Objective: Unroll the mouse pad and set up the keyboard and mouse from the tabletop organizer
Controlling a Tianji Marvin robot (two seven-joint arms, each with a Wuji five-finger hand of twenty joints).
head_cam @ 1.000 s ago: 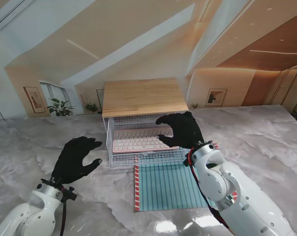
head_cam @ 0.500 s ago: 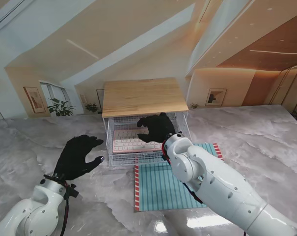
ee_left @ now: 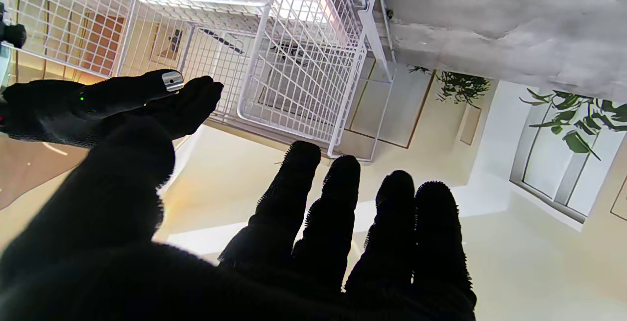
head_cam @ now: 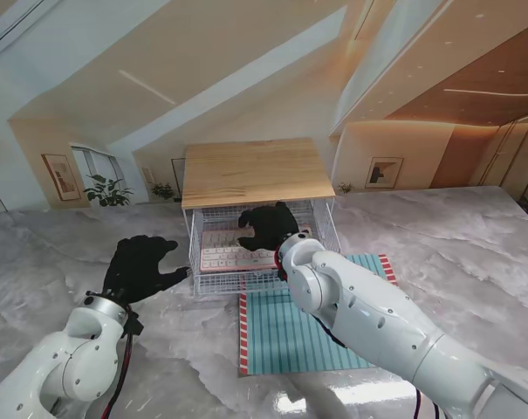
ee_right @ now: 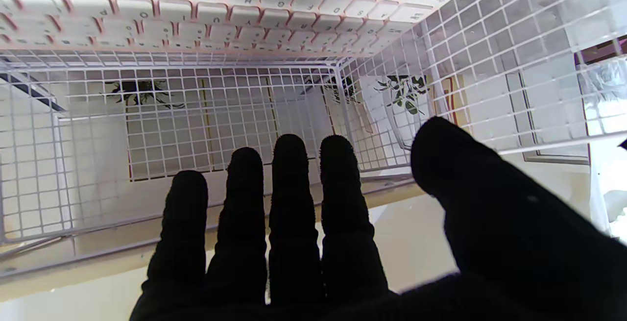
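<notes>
Wire organizer (head_cam: 262, 281), keyboard (head_cam: 233, 257) half-hidden

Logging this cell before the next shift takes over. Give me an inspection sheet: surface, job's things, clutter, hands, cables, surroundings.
Surface: grey marbled table, glossy, with ceiling reflections.
Job's things: pink-and-white keyboard lying in the wire drawer of the wood-topped organizer; striped teal mouse pad unrolled flat in front of it, nearer to me; mouse not made out.
Clutter: nothing seen.
Hands: right hand inside the drawer, over the keyboard, fingers half-bent, holding nothing; left hand open beside the drawer's left front corner.
Cables: black cable along the left forearm; red wiring at the right wrist.
Surroundings: cream walls, framed pictures, potted plants.
</notes>
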